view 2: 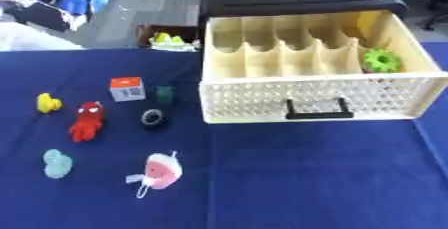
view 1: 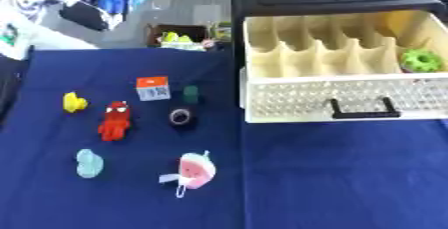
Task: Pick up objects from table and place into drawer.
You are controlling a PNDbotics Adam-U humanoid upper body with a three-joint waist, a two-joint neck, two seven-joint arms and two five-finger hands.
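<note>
Neither robot hand can be made out in either view, so whether the fingers are spread, curled or holding anything cannot be told.

The drawer (view 1: 337, 107) stands pulled open at the far right of the bench (view 1: 350, 183), its perforated cream front and black handle (view 1: 360, 109) facing the camera. Dividers split the interior into compartments; 1 green, gear-shaped item (view 1: 422, 60) already lies in the right-hand one.

7 objects remain on the blue cloth to the left, well apart from the drawer:
- yellow figure (view 1: 74, 102) — small, probably light and rigid
- red figure (view 1: 115, 121) — irregular outline; take hold across the body
- orange-and-white cube (view 1: 153, 88) — flat faces, likely the easiest pinch
- dark green block (view 1: 191, 94), just beside the cube
- black ring (view 1: 182, 117) — low profile; likely needs a pinch across the rim
- pale teal lump (view 1: 88, 163) — looks soft
- pink-and-white round item (view 1: 197, 170) with a trailing loop; likely light, and the loop could snag

All appear small and light, so slip is a greater risk than weight.

Hard to make out: surface detail on every object, and the printing on the cube. The drawer's front wall hides the near floor of each compartment.
</note>
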